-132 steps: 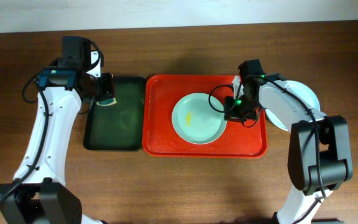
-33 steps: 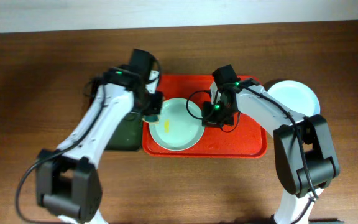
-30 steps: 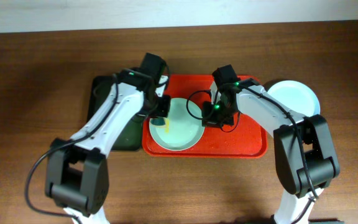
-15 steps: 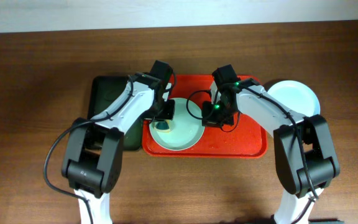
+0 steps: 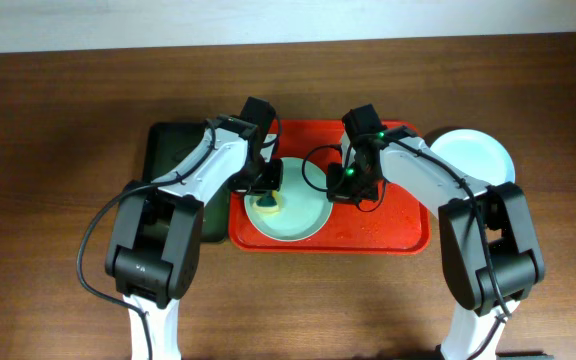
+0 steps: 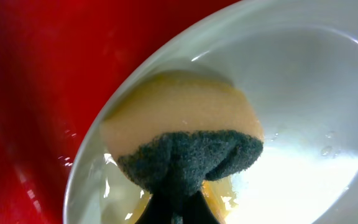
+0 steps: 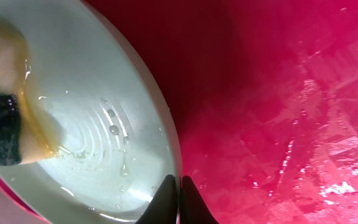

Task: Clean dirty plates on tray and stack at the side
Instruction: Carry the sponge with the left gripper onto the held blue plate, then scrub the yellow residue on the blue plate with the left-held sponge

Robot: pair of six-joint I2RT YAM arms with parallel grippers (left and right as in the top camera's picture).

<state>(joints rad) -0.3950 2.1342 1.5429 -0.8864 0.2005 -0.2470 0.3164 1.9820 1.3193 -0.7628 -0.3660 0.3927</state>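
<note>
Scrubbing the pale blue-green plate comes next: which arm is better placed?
Left. The left gripper is shut on the yellow sponge with a dark green scouring pad, pressed into the round pale blue-green plate on the red plastic tray. The right gripper pinches that plate's rim, probably steadying it.

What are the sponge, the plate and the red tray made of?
The sponge looks like soft yellow foam with a dark, fuzzy scouring layer. The plate is smooth and glossy with wet glints: glazed ceramic or hard plastic, hard to tell. The tray seems shiny moulded red plastic.
</note>
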